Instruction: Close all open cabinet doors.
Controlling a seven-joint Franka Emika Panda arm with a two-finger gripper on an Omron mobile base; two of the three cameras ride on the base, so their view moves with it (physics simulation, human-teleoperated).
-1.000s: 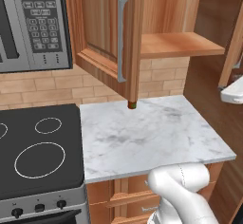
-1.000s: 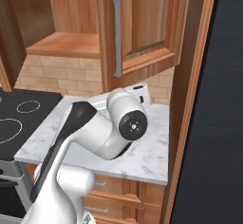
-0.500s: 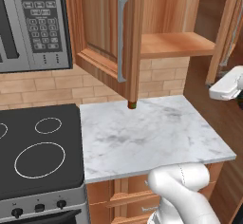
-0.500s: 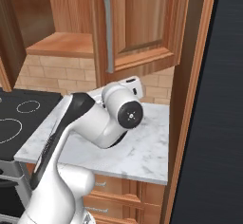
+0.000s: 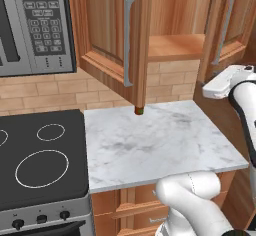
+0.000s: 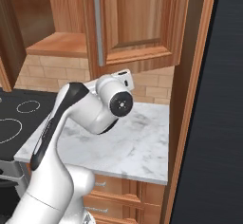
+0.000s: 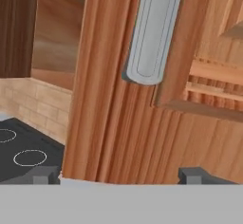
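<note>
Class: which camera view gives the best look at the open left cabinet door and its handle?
The left base view: the left cabinet door swings out over the counter, its whole bar handle visible. The right base view catches just its dark edge at far left. The hand view faces the right door instead.

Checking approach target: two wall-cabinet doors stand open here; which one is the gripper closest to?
The right-hand door, by the tall side panel; its handle looms before the gripper. The left door hangs near the microwave.
</note>
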